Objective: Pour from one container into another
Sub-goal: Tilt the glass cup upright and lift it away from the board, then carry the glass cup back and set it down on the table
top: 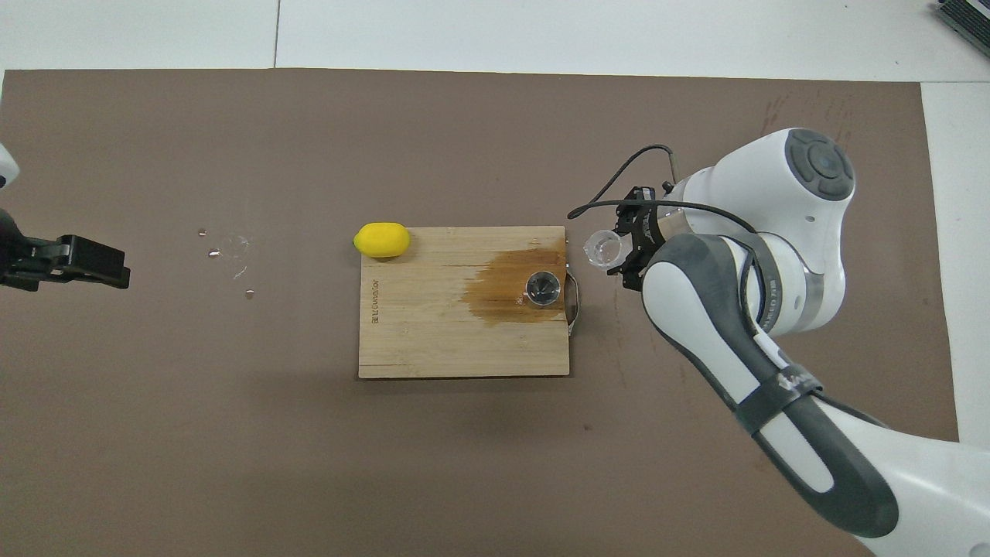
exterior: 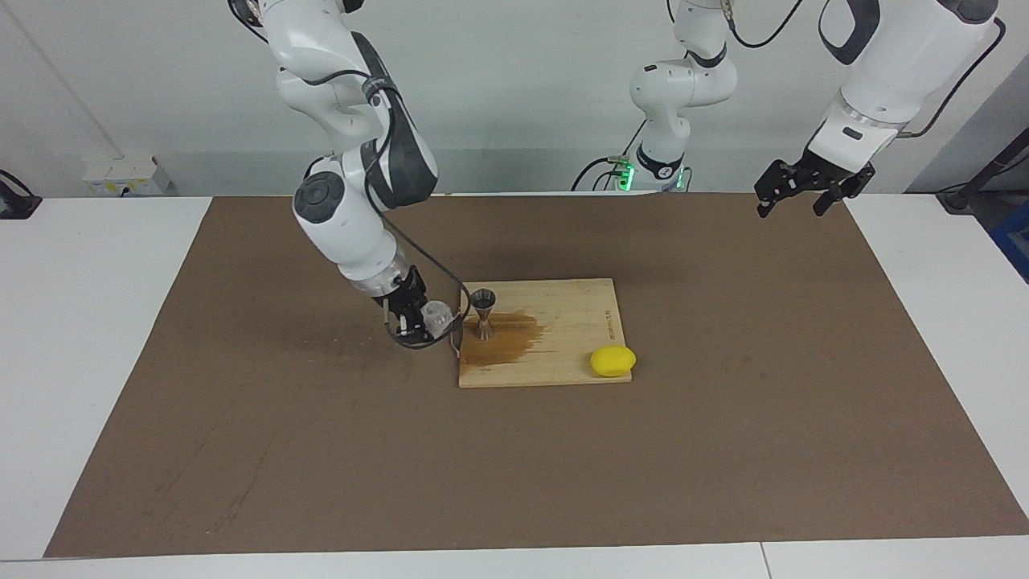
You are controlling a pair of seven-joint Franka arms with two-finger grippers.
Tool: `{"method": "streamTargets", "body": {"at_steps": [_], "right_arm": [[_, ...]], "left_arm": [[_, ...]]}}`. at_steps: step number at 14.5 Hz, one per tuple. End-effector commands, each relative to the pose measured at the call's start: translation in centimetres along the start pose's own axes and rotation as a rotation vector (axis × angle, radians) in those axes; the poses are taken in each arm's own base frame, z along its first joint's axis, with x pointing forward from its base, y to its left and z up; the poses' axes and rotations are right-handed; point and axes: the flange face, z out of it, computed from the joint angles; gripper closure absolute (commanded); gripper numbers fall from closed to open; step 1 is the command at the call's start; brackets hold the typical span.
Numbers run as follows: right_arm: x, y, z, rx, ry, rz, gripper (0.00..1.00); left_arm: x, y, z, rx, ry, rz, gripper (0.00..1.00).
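Observation:
My right gripper point(exterior: 422, 320) is shut on the tiny clear cup point(exterior: 438, 318), which it holds roughly upright with the mouth up, just off the board's edge at the right arm's end. The cup also shows in the overhead view point(top: 604, 248), beside the right gripper point(top: 623, 249). The steel hourglass jigger point(exterior: 483, 312) stands upright on the wooden board point(exterior: 563, 305), on a brown wet stain; it shows from above in the overhead view point(top: 543, 287). My left gripper point(exterior: 804, 193) is open and waits raised over the left arm's end of the mat.
A yellow lemon point(exterior: 612, 361) lies at the board's corner farthest from the robots, toward the left arm's end. The board point(top: 433, 340) has a metal handle point(top: 572, 302) at its right-arm end. A few water drops point(top: 232, 251) lie on the brown mat.

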Motion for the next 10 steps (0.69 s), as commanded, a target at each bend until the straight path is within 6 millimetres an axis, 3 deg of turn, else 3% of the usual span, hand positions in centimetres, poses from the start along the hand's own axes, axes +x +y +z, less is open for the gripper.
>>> {"method": "streamTargets", "body": {"at_steps": [1,4,6,10], "right_arm": [[5.3,0.6,0.2,0.015,-0.112,0.049,1.00],[13.2,1.8,0.6,0.039,-0.213,0.032,1.00],[16.7,3.2,2.1,0.021,-0.227,0.011,1.00],[25.1,4.9,1.1,0.010,-0.278,-0.028,1.00]], "left_arm": [[-0.8,-0.1,-0.3,0.016,0.005,0.000,0.00],[-0.8,-0.1,-0.3,0.016,0.005,0.000,0.00],[-0.8,-0.1,-0.2,0.016,0.004,0.000,0.00],[-0.8,-0.1,-0.3,0.016,0.005,0.000,0.00]]}}
